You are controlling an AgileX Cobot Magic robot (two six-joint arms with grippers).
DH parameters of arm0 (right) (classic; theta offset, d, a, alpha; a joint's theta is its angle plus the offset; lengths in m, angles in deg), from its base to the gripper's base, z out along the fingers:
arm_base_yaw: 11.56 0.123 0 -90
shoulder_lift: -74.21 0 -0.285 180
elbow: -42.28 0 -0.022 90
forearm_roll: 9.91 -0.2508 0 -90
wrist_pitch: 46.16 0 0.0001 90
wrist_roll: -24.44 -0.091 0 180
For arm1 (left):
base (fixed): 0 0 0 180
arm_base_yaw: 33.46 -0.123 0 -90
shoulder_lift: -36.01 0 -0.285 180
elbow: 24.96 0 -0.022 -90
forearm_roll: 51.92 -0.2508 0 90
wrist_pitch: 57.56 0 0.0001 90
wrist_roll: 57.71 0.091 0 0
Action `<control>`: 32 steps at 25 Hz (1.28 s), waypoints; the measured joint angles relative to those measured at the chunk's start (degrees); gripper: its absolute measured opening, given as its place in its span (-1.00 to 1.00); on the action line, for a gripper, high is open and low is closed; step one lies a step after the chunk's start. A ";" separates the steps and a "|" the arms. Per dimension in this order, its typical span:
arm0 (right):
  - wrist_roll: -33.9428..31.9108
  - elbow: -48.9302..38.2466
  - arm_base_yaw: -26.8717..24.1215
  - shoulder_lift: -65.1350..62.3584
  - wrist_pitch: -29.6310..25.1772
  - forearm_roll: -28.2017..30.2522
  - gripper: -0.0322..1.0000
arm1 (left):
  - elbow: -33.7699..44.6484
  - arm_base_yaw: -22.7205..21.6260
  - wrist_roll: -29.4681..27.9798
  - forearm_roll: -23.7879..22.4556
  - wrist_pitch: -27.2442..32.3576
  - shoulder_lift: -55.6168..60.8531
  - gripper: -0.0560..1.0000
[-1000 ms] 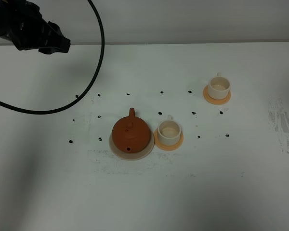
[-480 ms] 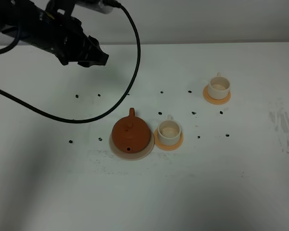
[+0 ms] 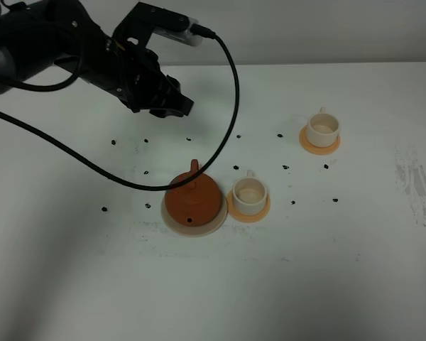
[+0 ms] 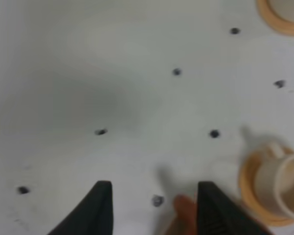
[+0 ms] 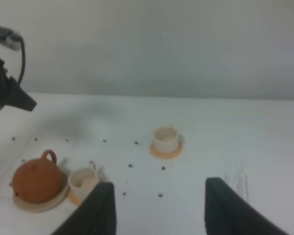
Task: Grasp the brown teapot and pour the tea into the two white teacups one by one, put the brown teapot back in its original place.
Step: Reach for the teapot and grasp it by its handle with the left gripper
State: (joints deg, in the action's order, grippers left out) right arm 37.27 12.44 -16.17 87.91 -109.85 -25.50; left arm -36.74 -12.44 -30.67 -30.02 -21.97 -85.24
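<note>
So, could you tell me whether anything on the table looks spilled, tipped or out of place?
Nothing stands out. The brown teapot sits upright on its beige disc, and both white teacups stand upright on orange coasters. No spill shows; only small dark marks dot the table.

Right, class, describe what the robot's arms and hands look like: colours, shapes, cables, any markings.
The left arm is black and bulky, with a small pale grey box on top. A long black cable loops from that box. The left hand is black with two tapered fingers. Of the right hand, only two dark, tapered fingers show. No markings are visible.
</note>
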 joint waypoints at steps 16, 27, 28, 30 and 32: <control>-0.38 -15.69 0.00 -6.28 -3.19 0.21 -0.10 | -0.43 3.45 0.93 0.81 -0.79 -7.55 -0.20; 1.11 -16.92 0.00 -6.28 -1.08 1.91 -0.10 | -0.43 3.51 1.47 0.81 -0.49 -10.55 -0.10; 1.11 -16.92 0.00 -6.28 -0.32 1.91 -0.10 | -0.43 3.51 1.47 0.81 -0.42 -10.55 -0.06; 1.11 -17.06 0.00 -6.28 0.58 1.91 -0.10 | -0.43 3.51 1.47 0.81 -0.01 -10.60 0.00; 1.11 -18.08 0.00 -6.32 0.98 1.97 -0.10 | -0.43 3.51 1.47 0.81 0.73 -10.60 0.04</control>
State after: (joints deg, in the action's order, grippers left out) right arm 38.38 -5.64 -16.17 81.59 -108.87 -23.53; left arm -37.18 -8.93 -29.20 -29.21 -21.24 -95.84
